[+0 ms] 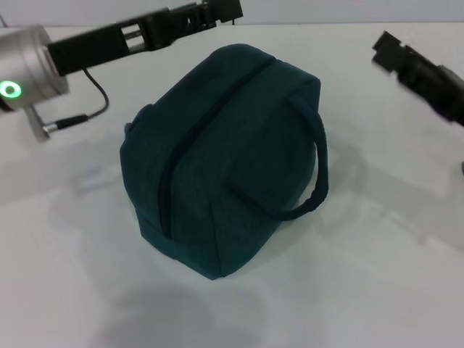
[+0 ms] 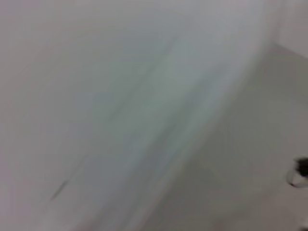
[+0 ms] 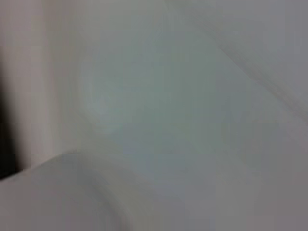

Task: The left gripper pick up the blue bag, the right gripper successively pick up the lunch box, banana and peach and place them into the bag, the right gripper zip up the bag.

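The blue bag (image 1: 225,156) stands in the middle of the white table (image 1: 377,275) in the head view. Its zipper line runs closed along the top, and one rope handle (image 1: 315,174) loops down its right side. The left gripper (image 1: 221,10) is raised behind the bag's far left corner, clear of it, at the end of a silver and black arm (image 1: 87,47). The right gripper (image 1: 388,49) hovers to the bag's upper right, well apart from it. The lunch box, banana and peach are out of view. Both wrist views show mostly blurred pale surface.
Bare white tabletop surrounds the bag on every side. A black cable (image 1: 90,109) hangs from the left arm near its green-lit ring (image 1: 10,90). A small dark object (image 2: 301,171) sits at the edge of the left wrist view.
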Available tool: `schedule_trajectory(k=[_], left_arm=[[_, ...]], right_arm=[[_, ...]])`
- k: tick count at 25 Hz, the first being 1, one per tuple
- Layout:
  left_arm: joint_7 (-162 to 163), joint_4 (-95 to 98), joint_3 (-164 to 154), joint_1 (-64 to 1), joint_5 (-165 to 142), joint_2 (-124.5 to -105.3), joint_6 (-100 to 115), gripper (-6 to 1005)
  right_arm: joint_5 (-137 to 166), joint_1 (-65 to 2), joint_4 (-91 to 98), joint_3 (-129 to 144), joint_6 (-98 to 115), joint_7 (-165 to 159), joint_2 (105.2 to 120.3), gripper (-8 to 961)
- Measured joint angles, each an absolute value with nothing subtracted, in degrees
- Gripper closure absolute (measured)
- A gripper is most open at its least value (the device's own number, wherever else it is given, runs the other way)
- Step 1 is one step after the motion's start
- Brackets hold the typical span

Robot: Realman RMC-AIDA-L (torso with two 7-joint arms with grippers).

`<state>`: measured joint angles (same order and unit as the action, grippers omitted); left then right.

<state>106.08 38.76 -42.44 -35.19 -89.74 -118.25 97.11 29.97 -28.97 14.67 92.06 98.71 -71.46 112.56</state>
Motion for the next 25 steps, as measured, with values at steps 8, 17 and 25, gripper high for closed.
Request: schedule_trajectory(k=[8, 17, 25], left_arm=[[100.63, 46.56, -42.7, -30.22, -90.14, -113.13, 109.66, 178], [87.37, 49.5, -43.62, -20.09, -93.61, -111.91, 115.38, 115], [84.24, 46.34, -43.61, -18.79, -98.76, -112.22, 115.39, 115]], right_arm=[[41.47, -29.24, 20.0, 91.86, 106.31, -57.76, 111.08, 85], [53.85, -29.75, 21.38, 91.86, 102.77, -53.18, 112.96, 86], [59.14, -32.39, 21.5, 91.98, 98.06, -53.49, 114.67, 86]])
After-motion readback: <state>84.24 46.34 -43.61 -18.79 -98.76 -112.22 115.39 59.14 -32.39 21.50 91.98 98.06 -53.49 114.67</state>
